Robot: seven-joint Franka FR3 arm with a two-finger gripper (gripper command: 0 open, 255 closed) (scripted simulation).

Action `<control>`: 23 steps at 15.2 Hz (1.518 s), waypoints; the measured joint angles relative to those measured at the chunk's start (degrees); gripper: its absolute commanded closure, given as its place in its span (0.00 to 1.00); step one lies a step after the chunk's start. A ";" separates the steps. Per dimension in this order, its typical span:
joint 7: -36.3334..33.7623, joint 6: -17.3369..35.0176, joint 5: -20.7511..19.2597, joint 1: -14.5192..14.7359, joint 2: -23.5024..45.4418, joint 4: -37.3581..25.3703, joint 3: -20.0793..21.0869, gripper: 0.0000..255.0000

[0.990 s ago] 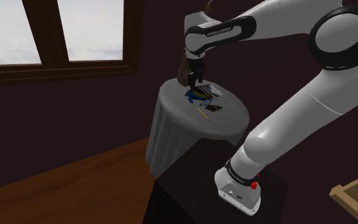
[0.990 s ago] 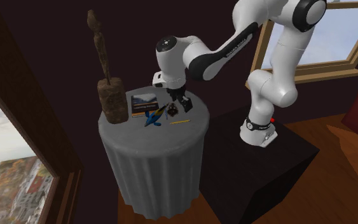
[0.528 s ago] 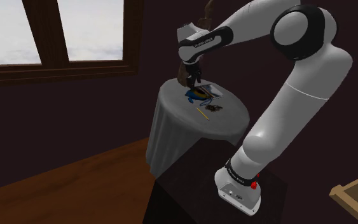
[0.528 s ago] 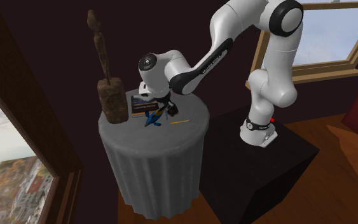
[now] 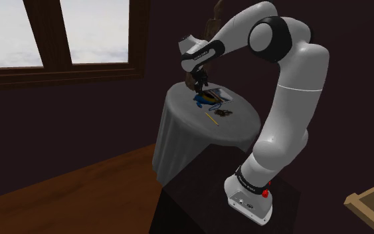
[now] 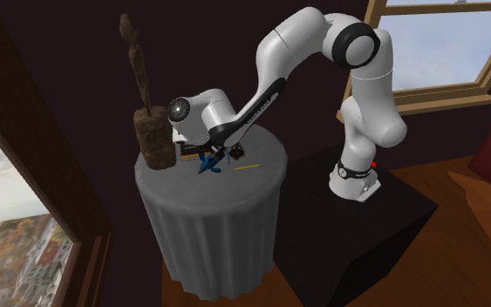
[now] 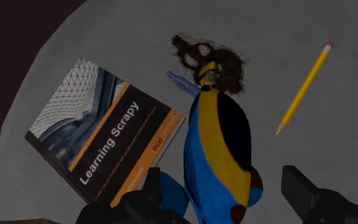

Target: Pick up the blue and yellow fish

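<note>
The blue and yellow fish [image 7: 217,149] lies flat on the round grey-clothed table [image 5: 242,129], beside a book. In the wrist view my gripper [image 7: 228,200] is open. Its two black fingers [image 7: 147,202] stand apart on either side of the fish's near end, a little above it. In the shoulder view the gripper [image 5: 200,84] hangs just above the fish [image 5: 205,100]. The second exterior view has the hand low over the fish [image 6: 208,162], hiding part of it.
A book titled "Learning Scrapy" [image 7: 107,137] lies against the fish. A yellow pencil [image 7: 304,83] and a dark tangled object [image 7: 206,60] lie beyond it. A tall brown sculpture [image 6: 152,131] stands at the table's edge close to the hand. The robot's dark stand [image 5: 198,206] adjoins the table.
The hand has shifted across the table toward the sculpture and now sits lower over the fish. The arm's elbow has swung forward toward the table. The fish has not moved.
</note>
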State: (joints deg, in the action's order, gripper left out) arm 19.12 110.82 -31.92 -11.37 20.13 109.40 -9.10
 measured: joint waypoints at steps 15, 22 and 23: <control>-1.84 3.88 -1.09 -0.38 3.69 0.60 -0.29 1.00; -0.98 2.38 -0.90 -0.32 2.31 0.37 -0.30 1.00; -0.72 1.87 -0.84 -0.28 1.81 0.30 -0.29 1.00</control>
State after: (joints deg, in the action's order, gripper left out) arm 18.40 112.69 -32.76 -11.65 21.94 109.70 -9.39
